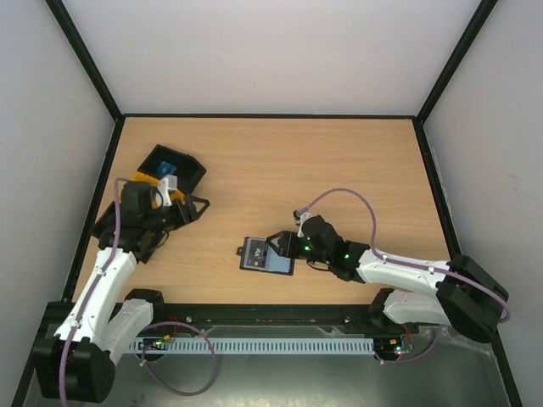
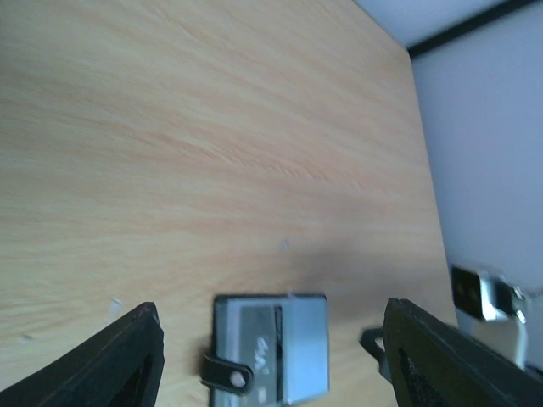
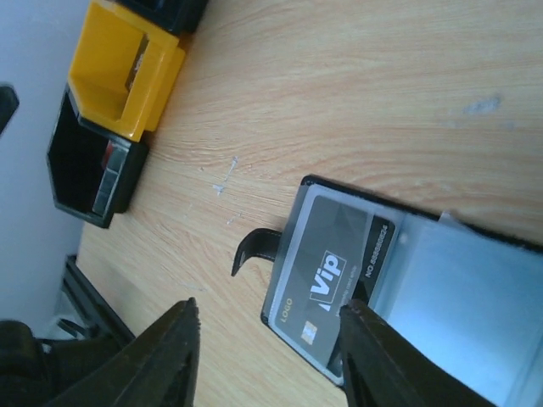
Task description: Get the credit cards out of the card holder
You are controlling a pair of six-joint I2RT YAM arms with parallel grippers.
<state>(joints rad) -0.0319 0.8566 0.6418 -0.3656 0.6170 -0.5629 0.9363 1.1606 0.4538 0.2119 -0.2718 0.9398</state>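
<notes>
Bright even light; wrist views soft, near edges blurred.

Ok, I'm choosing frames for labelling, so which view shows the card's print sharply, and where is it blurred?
Right wrist: card sharp, "Vip" readable, the near fingers dark and soft. Left wrist: wallet blurred, print hardly readable. Top: evenly lit, card too small to read.
</notes>
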